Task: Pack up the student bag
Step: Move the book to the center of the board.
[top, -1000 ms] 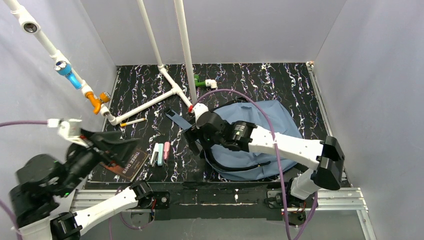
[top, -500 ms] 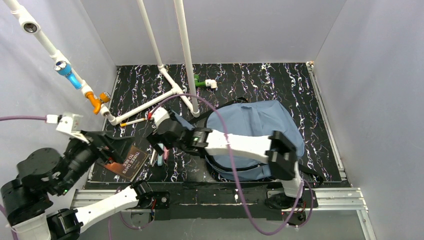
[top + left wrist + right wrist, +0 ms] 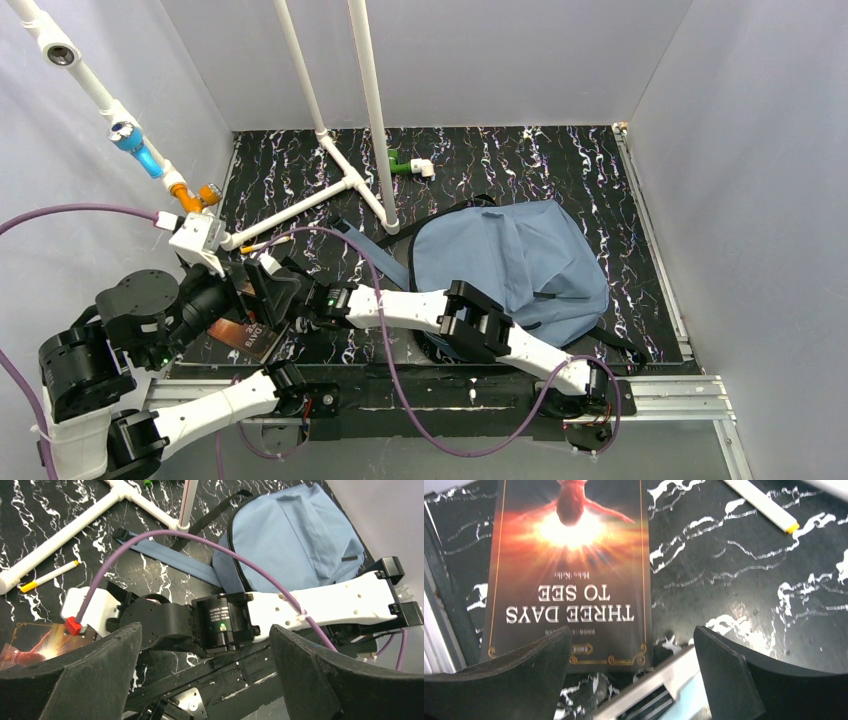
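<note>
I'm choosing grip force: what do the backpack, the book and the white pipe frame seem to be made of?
The student bag looks like soft woven fabric, matte slate-blue; it slumps and creases. The book seems to have a thin printed card cover lying flat; whether it is glossy is unclear. The pipe frame looks like smooth white plastic tubing with moulded joints, probably PVC.

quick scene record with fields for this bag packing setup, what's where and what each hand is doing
backpack: slate-blue, lying on the table, right of centre
book: "Three Days to See", flat on the table, near left
marker: white, yellow cap, beyond the book
right hand: open, empty, over the book's edge
left hand: open, empty, up off the table
</note>
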You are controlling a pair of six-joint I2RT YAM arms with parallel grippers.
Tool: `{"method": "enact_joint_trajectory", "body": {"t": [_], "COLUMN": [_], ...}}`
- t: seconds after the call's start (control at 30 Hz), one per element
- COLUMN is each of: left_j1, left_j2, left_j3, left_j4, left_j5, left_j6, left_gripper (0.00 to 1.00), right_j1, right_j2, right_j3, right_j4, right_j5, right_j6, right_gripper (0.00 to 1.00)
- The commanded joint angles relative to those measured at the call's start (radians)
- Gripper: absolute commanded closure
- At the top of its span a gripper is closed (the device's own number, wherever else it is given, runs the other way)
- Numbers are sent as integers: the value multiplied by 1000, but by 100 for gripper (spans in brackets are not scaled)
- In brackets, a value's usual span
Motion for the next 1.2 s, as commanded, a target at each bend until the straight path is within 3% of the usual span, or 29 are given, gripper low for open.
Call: {"method": "enact_joint_trajectory", "body": {"t": [0.0, 0.27, 0.47, 0.63, 0.77, 0.8, 0.83, 0.9, 0.97, 1.07, 1.17], "left_j1": [4, 3, 4, 3, 25, 46, 240, 392, 575, 614, 614], "left_j2": [-3, -20, 43, 109, 174, 183, 232, 272, 261, 180, 109], "left_j3": [-28, -133, -194, -218, -224, -232, -271, -299, -378, -474, -597], "left_j4": [-19, -10, -48, -98, -93, -64, 38, 64, 65, 25, -46], "left_j5": [35, -10, -104, -290, -371, -361, -189, -42, 77, 83, 108], "left_j6": [-7, -70, -110, -144, -135, -121, -32, -9, -91, -266, -443], "left_gripper": [2, 2, 2, 2, 2, 2, 2, 2, 2, 2, 2], "right_j1": [-7, -7, -7, -9, -42, -49, -88, -99, -116, -126, -142], "right_j2": [99, 185, 212, 193, 98, 72, -31, -88, -151, -284, -416], "right_j3": [130, 183, 164, 77, -137, -167, -369, -449, -485, -568, -640], "right_j4": [29, 35, -44, -151, -163, -157, -78, -38, -45, 50, 98], "right_j5": [15, 19, 114, 124, 168, 161, 133, 115, 114, 6, -125], "right_j6": [-63, -154, -273, -364, -251, -205, -122, -102, -105, -111, -36], "right_gripper": [2, 2, 6, 21, 34, 35, 35, 35, 35, 34, 21]}}
